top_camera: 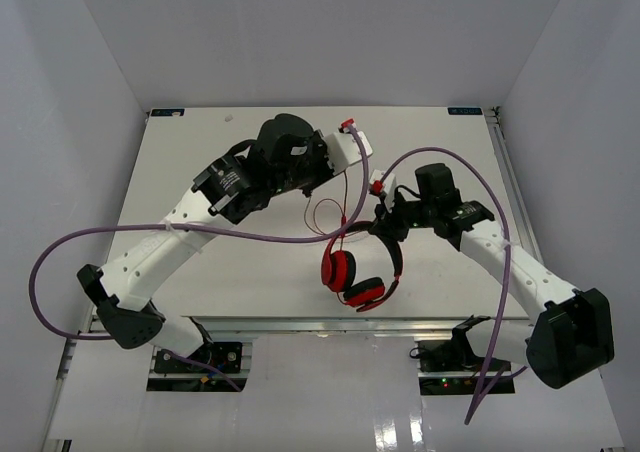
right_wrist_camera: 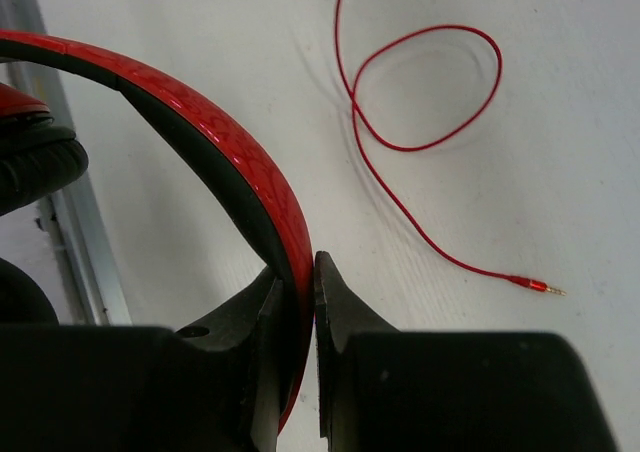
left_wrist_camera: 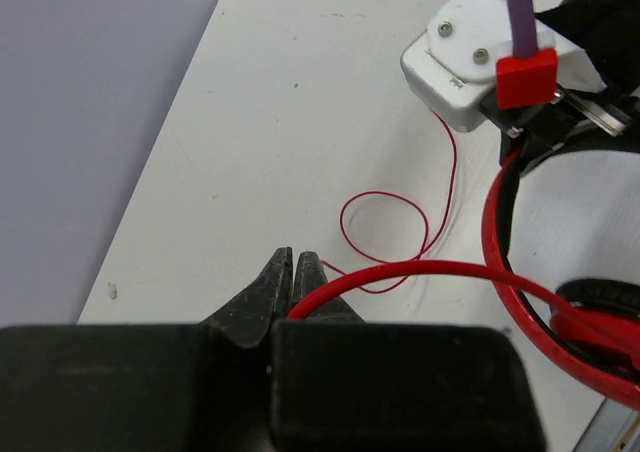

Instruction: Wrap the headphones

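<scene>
Right wrist view: the right hand (right_wrist_camera: 300, 268) is clamped narrowly on the headphones (right_wrist_camera: 215, 147), its two fingers squeezing the headband (right_wrist_camera: 250, 187) (red outside, black inside). A black ear pad (right_wrist_camera: 30, 167) sits left of the right hand. Beyond that hand the thin red cord (right_wrist_camera: 354, 107) lies in a loop on the white counter (right_wrist_camera: 560, 152) and ends in a gold-tipped plug (right_wrist_camera: 530, 285).

Left wrist view: the left hand (left_wrist_camera: 292, 260) has its fingers pressed together. A red strand of cord comes out of the seam between them (pinched there, by the look of it) and curves toward the right hand. That hand's white camera block (left_wrist_camera: 465, 57) carries a purple cable (left_wrist_camera: 515, 7).

Top view: the left hand is up and to the left of the right hand, with the cord loop between them. The red earcups (top_camera: 338, 269) are on the near side of the right hand, by the counter's front edge. Two small teal tags (top_camera: 165, 112) mark the far corners (lettering too small to read).
</scene>
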Tool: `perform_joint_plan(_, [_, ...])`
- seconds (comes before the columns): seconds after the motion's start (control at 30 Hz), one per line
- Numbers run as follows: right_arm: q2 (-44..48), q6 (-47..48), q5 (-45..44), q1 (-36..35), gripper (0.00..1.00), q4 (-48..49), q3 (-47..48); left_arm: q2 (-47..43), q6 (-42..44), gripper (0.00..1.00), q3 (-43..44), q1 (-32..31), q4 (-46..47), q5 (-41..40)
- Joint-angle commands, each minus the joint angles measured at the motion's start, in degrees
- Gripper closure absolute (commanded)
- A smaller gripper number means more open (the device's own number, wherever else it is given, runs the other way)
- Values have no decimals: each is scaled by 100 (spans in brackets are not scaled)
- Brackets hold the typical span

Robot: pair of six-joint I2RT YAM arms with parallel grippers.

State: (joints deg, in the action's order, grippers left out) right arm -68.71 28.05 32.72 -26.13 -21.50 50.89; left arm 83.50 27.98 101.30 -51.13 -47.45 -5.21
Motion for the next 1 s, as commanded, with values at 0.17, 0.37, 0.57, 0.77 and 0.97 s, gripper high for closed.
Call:
perform_joint_plan(0.17, [497,-956,1908,-59,92,-90,894,17,-402,100,-678,1011,1075,1031])
perform_joint_plan(0.37, [562,-1709,2622,-59,92,216,1031,229,-770,100,-898,1169,1316,1470])
perform_joint_plan(0.57, [552,-2383,3082,-67,92,660,1125,110,-1147,100,-1367,1279,1786,1850])
perform_joint_plan(0.77, [613,-2748,3206,-19,92,893,1411,-203,-1657,100,-2159,1347,2303,2191])
perform_joint_plan(0.97, [718,-3010,3036,146,92,894,1782,-782,-2228,96,-3252,1495,3267,2544])
